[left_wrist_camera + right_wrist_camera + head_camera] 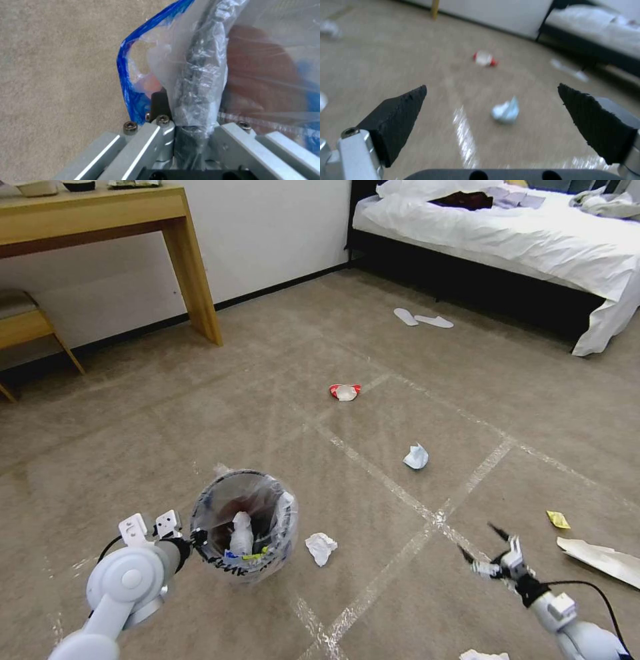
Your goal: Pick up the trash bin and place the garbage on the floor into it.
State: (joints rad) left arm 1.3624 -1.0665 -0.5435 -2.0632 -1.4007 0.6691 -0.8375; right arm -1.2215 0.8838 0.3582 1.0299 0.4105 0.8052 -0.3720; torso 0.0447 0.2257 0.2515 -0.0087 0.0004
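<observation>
The trash bin (244, 527) hangs from the left gripper (195, 538), whose fingers are clamped on the bin's near rim, pinching rim and crinkled bag liner together. The bin already holds a few pieces of litter.

Handling: the bin looks light and thin-walled. The liner film (196, 82) is slippery, so a grip on the rim could creep; the load should be kept low and level.

The right gripper (491, 550) is off to the right of the bin, low over the floor (400, 400), fingers (396, 117) spread wide with nothing between them.

Garbage relative to the bin:
- crumpled white tissue (321, 547), just beside it on the right;
- bluish paper wad (416, 457), farther right and beyond;
- crushed red-white paper bowl (345, 392), well beyond;
- yellow wrapper (557, 520) and paper sheet (603, 560), far right.

All are soft and light; pinch each across its bulk.

Clearances: open carpet surrounds the bin. The bed (533, 240) and the wooden worktop (100, 213) stand well beyond it.
</observation>
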